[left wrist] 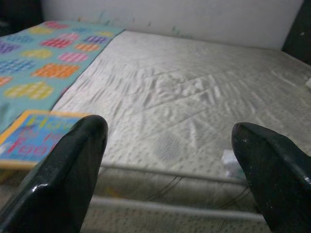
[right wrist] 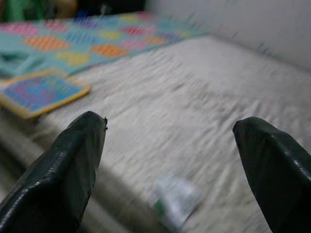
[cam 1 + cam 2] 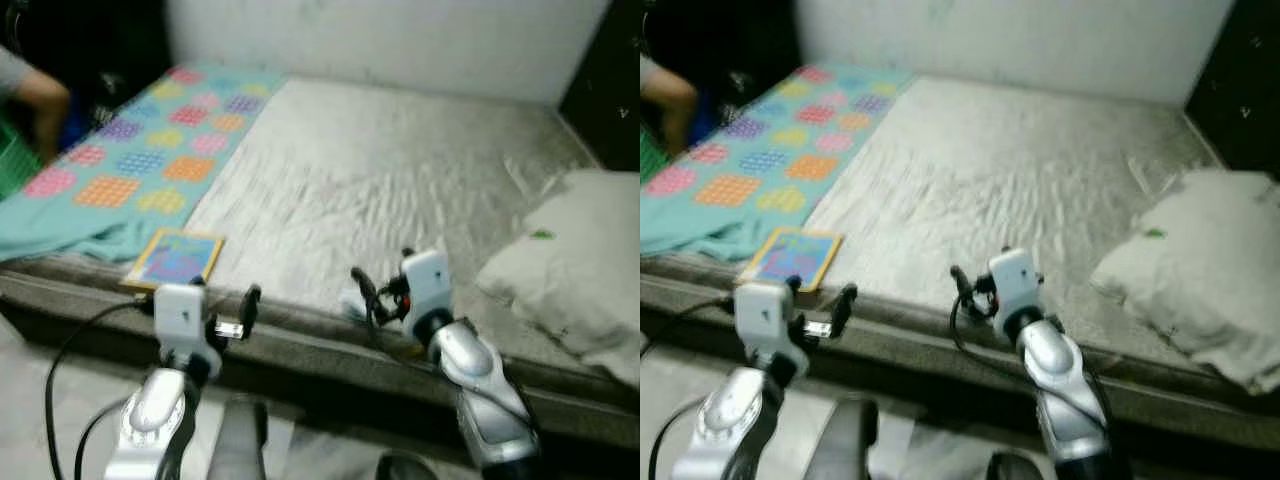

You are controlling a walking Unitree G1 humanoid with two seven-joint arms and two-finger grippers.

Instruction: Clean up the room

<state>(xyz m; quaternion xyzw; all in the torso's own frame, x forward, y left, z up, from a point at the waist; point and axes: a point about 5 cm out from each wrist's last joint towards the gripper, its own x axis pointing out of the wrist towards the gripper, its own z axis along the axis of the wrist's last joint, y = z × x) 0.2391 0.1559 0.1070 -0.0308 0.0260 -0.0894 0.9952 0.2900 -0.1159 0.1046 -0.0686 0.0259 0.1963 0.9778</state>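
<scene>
Silver arms (image 3: 470,365), white wrist blocks, black cables; markings too blurred.

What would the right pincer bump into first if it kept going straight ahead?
Probably the small white crumpled wrapper lying on the mattress near its front edge, just ahead of the open right pincer. Depth is blurry, so this is a guess.

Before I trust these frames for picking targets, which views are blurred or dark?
Left and right eye views: evenly soft, likely motion blur; the book is readable only as a shape. Left wrist view: mattress fairly sharp, fingers close and soft. Right wrist view: blurriest; the small white item is indistinct. Room corners are dark.
</scene>
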